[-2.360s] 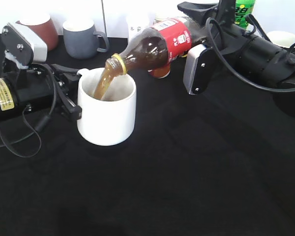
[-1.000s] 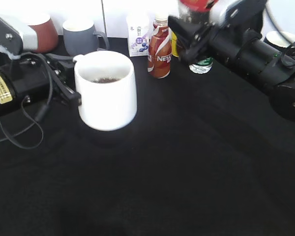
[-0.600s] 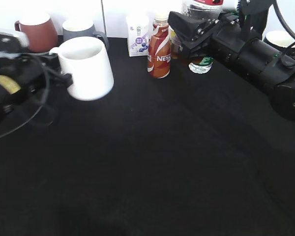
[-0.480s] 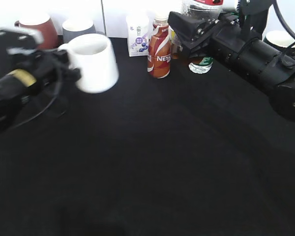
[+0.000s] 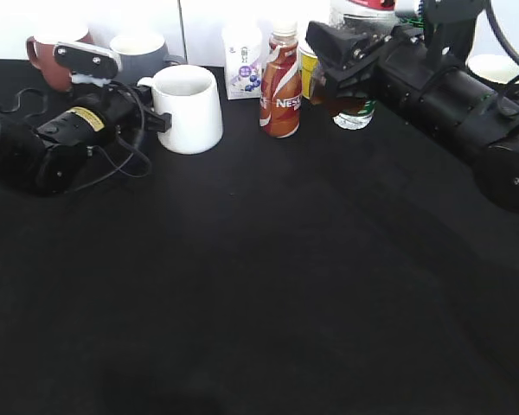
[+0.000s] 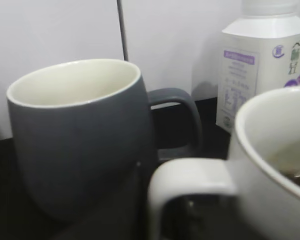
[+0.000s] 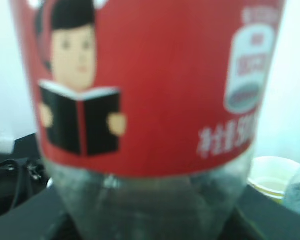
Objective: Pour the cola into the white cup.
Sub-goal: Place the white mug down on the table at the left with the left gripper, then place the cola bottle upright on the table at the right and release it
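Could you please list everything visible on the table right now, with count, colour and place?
white cup: one, white, back left, handle at the left gripper
grey mug: one, grey, right behind the white cup
brown-red mug: one, back left corner
Nescafe bottle: one, brown and white, back centre
white carton: one, purple print, back centre
cola: one, red label, held upright in the right gripper
white paper cup: one, far right
table: black
left arm: black
right arm: black
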Controlling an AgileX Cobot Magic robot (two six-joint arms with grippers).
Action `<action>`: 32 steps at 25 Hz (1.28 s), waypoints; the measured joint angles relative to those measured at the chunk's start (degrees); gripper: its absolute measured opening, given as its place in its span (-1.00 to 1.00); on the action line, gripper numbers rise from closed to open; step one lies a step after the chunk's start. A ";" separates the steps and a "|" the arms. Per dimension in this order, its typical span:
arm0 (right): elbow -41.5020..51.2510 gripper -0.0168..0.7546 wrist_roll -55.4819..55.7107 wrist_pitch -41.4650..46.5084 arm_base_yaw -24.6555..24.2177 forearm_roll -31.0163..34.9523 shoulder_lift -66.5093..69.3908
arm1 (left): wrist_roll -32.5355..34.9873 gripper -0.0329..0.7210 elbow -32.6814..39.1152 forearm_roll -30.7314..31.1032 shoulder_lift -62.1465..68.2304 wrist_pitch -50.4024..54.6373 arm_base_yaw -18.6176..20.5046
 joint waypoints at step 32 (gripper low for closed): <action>-8.52 0.64 -11.53 -5.30 -13.75 13.77 22.24 | 0.06 -0.28 34.77 2.25 -50.72 20.39 0.00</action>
